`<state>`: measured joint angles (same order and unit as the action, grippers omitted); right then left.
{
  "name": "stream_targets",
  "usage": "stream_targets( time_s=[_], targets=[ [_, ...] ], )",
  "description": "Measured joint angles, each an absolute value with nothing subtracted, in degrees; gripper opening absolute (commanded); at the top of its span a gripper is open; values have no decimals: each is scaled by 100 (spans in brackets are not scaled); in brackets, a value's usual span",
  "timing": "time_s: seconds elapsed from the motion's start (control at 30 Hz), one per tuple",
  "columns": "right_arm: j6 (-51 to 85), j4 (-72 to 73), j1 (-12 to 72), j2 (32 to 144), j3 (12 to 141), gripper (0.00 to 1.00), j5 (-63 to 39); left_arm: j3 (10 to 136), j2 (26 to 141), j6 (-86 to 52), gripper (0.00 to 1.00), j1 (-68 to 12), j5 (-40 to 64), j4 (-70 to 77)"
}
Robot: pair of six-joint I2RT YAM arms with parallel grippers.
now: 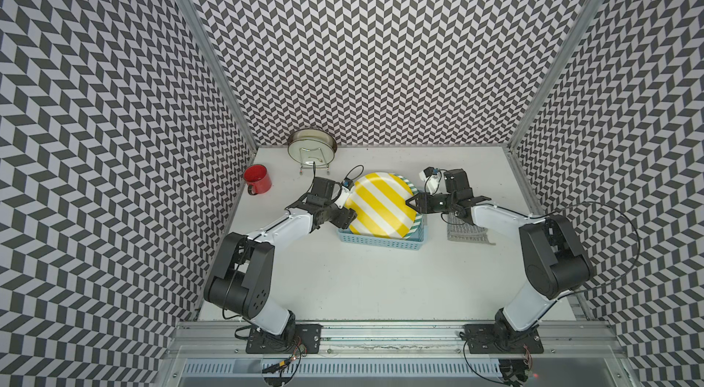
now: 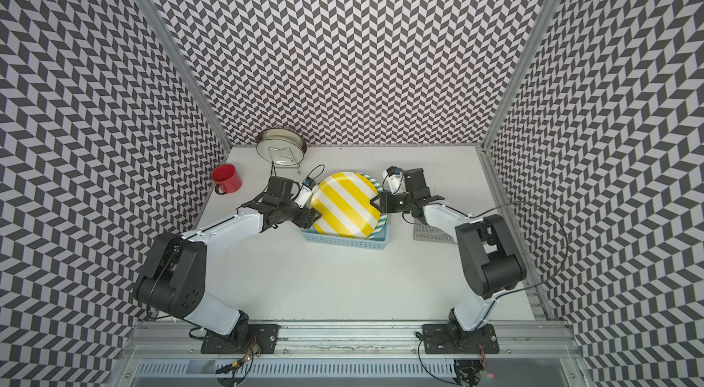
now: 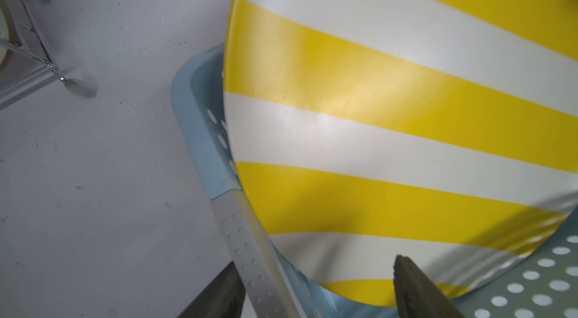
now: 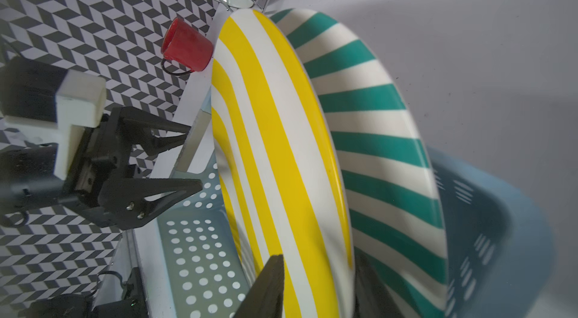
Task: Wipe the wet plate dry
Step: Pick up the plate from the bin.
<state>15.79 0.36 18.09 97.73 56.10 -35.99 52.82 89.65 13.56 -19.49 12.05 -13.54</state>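
Note:
A yellow-and-white striped plate stands tilted on edge in a light blue basket. Behind it leans a teal-striped plate. My right gripper is at the yellow plate's right rim, closing on it, with one finger on the front face and the other between the two plates. My left gripper stands open at the plate's lower left edge, its jaws straddling the basket wall and the rim. A grey cloth lies flat on the table, partly under my right arm.
A red mug stands at the back left near the wall. A wire rack holding a metal-rimmed dish is at the back, close behind my left wrist. Patterned walls enclose the white table on three sides.

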Motion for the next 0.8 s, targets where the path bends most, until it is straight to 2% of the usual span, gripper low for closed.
stream_targets(
  time_s=[0.2,0.5,0.7,0.8],
  targets=[
    [1758,287,1809,9776,5610,24,-3817,5269,8965,1345,74,-1949,1203,-1337],
    [2034,436,1776,9706,5610,0,-3760,5258,8962,1310,75,-1949,1177,-1308],
    [2064,252,1629,9244,5610,0,-3509,5260,8779,1258,83,-1977,1194,-1315],
    [2058,148,1463,8949,5610,0,-3398,5288,8586,1313,92,-1975,1249,-1343]
  ],
)
